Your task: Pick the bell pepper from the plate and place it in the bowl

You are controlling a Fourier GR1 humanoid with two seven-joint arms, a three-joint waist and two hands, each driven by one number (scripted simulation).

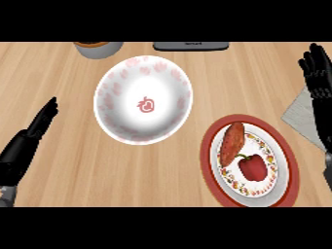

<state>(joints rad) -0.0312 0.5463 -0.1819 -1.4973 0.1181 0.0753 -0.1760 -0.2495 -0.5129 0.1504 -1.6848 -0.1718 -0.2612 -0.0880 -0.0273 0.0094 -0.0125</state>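
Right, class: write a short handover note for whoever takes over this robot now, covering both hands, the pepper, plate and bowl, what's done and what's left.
Left hand: open, holding nothing, at the view's left.
Right hand: open, holding nothing, at the right edge.
Bell pepper: on the plate, right of the bowl.
Done: nothing yet.
Left: grasp the pepper, place it in the bowl.

No words I can read, a small red emblem (147,104) at the bowl's (114,104) centre, a pale mark (193,44) on the dark appliance (172,46) at twelve o'clock, too small to make out
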